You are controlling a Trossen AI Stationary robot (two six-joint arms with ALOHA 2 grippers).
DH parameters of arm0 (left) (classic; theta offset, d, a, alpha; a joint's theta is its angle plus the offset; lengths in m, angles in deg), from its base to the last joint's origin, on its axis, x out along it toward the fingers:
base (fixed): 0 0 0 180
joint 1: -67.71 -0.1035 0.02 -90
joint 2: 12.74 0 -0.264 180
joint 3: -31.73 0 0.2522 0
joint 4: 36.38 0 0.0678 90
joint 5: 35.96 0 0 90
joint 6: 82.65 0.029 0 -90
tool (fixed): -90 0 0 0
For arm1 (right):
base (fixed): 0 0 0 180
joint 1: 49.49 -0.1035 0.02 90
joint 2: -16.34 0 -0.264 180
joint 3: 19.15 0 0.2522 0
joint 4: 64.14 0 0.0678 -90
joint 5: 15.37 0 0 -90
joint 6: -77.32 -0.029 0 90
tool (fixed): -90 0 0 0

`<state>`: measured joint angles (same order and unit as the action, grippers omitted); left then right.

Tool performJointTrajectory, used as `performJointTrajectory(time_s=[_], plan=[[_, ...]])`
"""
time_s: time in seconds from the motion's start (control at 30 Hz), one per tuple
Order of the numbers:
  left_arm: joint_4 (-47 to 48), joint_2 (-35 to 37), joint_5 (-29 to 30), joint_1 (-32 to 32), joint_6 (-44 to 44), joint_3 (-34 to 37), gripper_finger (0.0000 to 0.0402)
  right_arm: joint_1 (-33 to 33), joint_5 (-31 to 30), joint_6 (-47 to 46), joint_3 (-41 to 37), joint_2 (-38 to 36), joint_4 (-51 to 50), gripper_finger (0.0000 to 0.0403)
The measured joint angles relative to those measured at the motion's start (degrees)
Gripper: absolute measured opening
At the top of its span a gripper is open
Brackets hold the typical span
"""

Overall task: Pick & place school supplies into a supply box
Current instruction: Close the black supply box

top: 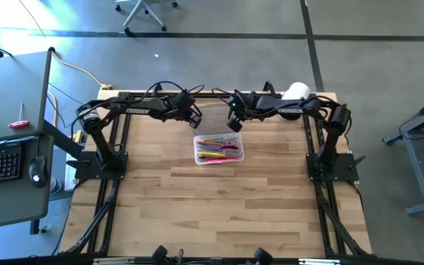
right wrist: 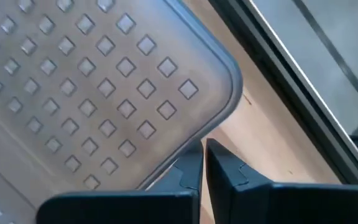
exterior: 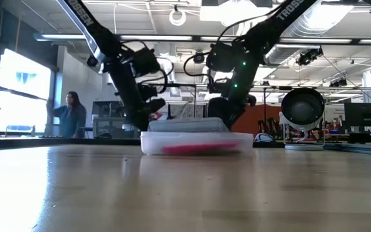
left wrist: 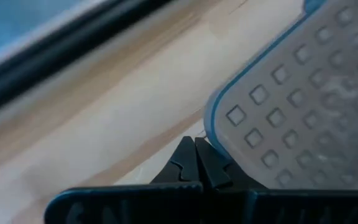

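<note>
The clear supply box (top: 218, 151) stands on the table's far middle, with pink, yellow and green pens (top: 219, 152) lying inside it. Its translucent lid (top: 216, 118), patterned with small squares, is swung open toward the far edge. In the low view the lid (exterior: 185, 124) shows just above the box (exterior: 195, 142). My left gripper (top: 195, 122) is shut at the lid's left far corner. My right gripper (top: 234, 126) is shut at its right far corner. Scissors show among the pens. My left gripper (left wrist: 196, 159) has its shut fingertips against the lid's blue-edged rim (left wrist: 211, 134) by the rounded corner, coming from the far left and slanting down. Whether they press it or only touch, I cannot tell. My right gripper (right wrist: 202, 159) has its shut fingertips at the lid's rim (right wrist: 188, 149) beside the other rounded corner, coming from the far right and slanting down. The lid's edge lies over one fingertip (right wrist: 188, 171), and the lid stands off the table there.
A large white roll (top: 297, 91) lies at the table's far right corner. The black frame rails (top: 124, 147) run along the left, right and far sides. Bare wood (top: 219, 213) stretches from the box to the near edge. A person (exterior: 69, 115) stands in the room behind.
</note>
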<state>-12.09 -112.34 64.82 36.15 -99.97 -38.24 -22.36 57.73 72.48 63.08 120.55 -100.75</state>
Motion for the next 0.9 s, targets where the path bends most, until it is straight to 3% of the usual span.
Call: performJointTrajectory(time_s=[0.47, 0.63, 0.9], plan=[[3.8, 4.7, 9.5, 8.9, 1.2, 0.0, 0.001, -7.7, -15.2, 0.7, 0.0, -0.7, -4.8, 0.0], [4.6, 4.7, 14.1, 12.6, 1.2, 0.0, 0.001, -11.6, -16.6, -1.6, 0.0, -1.5, -9.6, 0.0], [5.2, 7.9, 22.1, 19.5, 1.0, 0.0, 0.001, -17.8, -24.9, -6.3, 0.0, -5.7, -15.2, 0.0]])
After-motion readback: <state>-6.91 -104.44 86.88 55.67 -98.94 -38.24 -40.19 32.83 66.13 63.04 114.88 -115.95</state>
